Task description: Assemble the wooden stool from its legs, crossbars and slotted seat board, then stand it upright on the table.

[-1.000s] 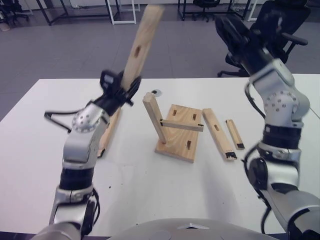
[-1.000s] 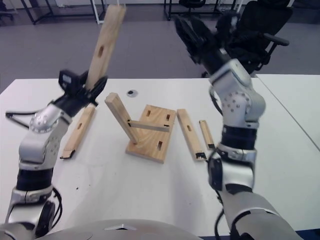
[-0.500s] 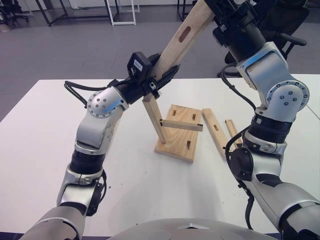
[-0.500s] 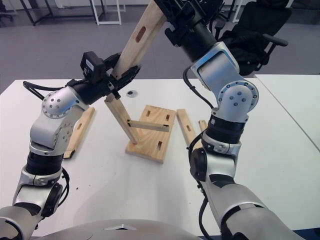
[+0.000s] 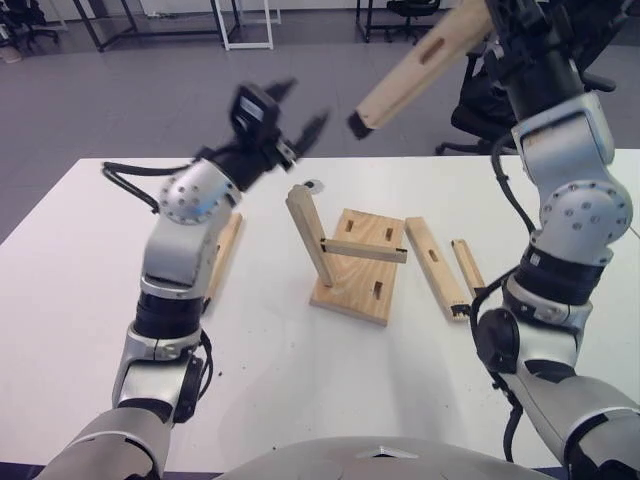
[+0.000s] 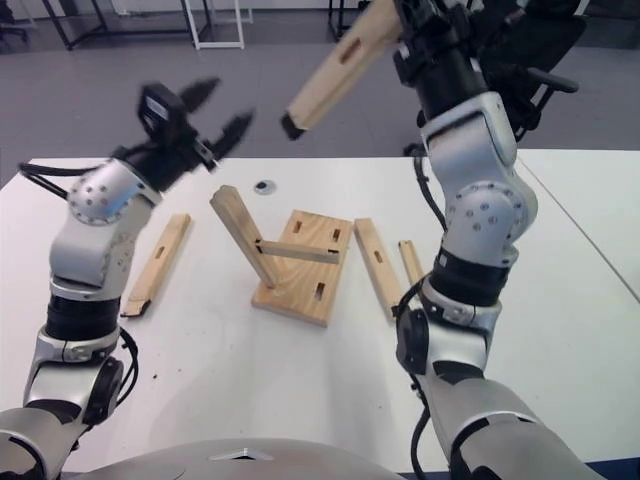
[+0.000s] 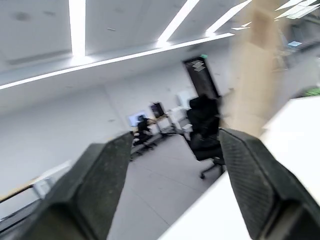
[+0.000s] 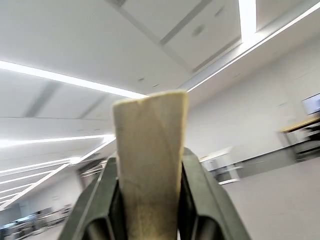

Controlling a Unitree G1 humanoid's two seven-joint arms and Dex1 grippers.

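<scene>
White tabletop (image 5: 80, 300) carries the seat board (image 5: 348, 292) with one fitted leg (image 5: 308, 232). My right pincer (image 8: 150, 170) clenches a second leg (image 5: 415, 65) high over the far side — my left pincer (image 5: 300, 108) gapes empty nearby. Next, I judge: seat its end in a free slot (image 5: 378, 289).

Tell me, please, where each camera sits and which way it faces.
Left eye: on the head, facing forward and down over the table and seat board; both arms show, left gripper open, right gripper holding a leg.
Right eye: beside it, same scene.
Left wrist: on that wrist, facing out between its open fingers at room and ceiling.
Right wrist: on that wrist, facing up along the leg at the ceiling, fingers flanking it.
Shared: both wrist views catch the leg.
</scene>
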